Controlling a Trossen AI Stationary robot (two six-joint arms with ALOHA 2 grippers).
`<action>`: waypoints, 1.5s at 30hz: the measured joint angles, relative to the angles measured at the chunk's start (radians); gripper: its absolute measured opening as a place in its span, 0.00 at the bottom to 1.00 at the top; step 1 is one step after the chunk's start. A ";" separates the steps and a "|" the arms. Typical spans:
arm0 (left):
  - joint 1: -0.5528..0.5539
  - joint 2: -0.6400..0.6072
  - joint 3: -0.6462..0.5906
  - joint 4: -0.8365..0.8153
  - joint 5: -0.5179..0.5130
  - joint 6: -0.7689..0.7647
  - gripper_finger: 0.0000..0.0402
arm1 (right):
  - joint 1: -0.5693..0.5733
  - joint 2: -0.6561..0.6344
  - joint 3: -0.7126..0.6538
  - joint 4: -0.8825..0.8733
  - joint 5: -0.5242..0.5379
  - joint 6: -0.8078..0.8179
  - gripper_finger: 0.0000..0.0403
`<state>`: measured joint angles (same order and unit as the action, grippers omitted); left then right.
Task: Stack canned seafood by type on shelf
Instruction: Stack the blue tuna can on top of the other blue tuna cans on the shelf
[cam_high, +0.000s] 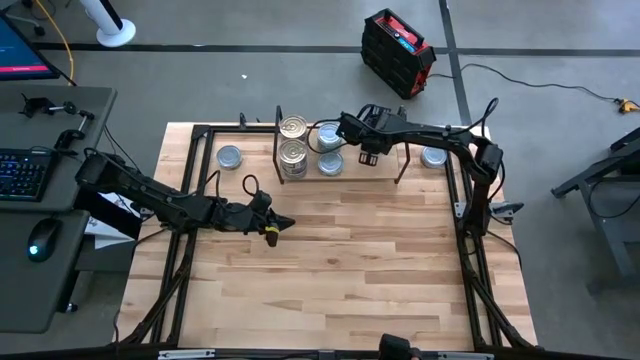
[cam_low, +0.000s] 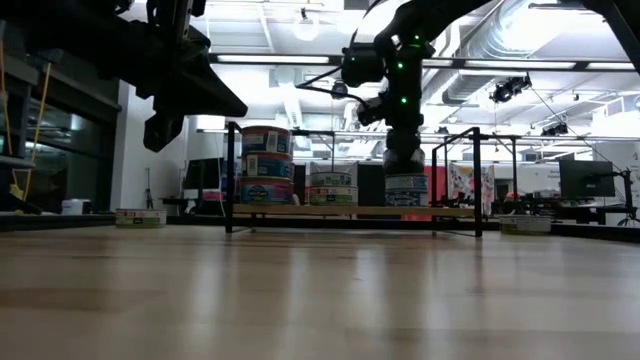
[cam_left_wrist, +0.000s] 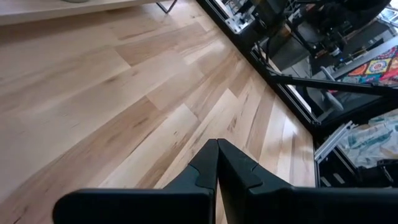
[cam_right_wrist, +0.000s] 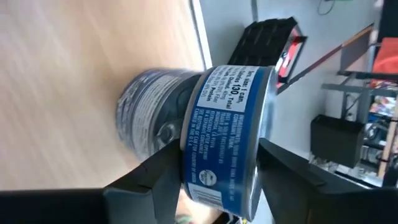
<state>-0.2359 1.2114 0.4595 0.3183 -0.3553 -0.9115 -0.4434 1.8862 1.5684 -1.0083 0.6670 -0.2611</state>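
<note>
The shelf (cam_high: 380, 172) is a light board on black wire uprights at the table's far side, and it also shows in the low view (cam_low: 350, 210). On its left part stand gold tins (cam_high: 292, 127) and silver-blue tins (cam_high: 329, 162). My right gripper (cam_high: 365, 148) is over the shelf just right of the blue tins, opening around a blue-labelled tin (cam_right_wrist: 224, 137). My left gripper (cam_high: 278, 226) hovers shut over the bare tabletop, left of centre, and touches nothing (cam_left_wrist: 217, 149). My right gripper has the blue-labelled tin between its two fingers (cam_right_wrist: 163, 171), one on each of two opposite sides, with the label wall (cam_right_wrist: 217, 112) showing between them. It comes down from above (cam_low: 405, 165). The tin's underside is level with the top of another tin; whether it rests there I cannot tell.
A loose tin (cam_high: 230, 157) lies on the table left of the shelf, and another (cam_high: 434, 156) right of it. Black frame bars (cam_high: 470, 215) run along the table's sides. The wide near half of the tabletop (cam_high: 350, 270) is bare wood.
</note>
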 joint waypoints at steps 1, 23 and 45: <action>0.000 0.000 0.000 0.000 0.000 0.000 0.00 | 0.000 0.000 0.000 -0.011 -0.007 0.005 0.46; 0.000 0.000 0.000 -0.001 0.044 0.017 0.00 | 0.001 0.000 0.001 -0.070 -0.038 -0.006 0.70; 0.000 0.000 0.000 -0.006 0.043 0.015 0.00 | -0.063 -0.001 0.342 -0.222 -0.565 0.153 0.64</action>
<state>-0.2359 1.2114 0.4595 0.3127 -0.3119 -0.8967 -0.5064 1.8851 1.9102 -1.2301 0.1022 -0.1082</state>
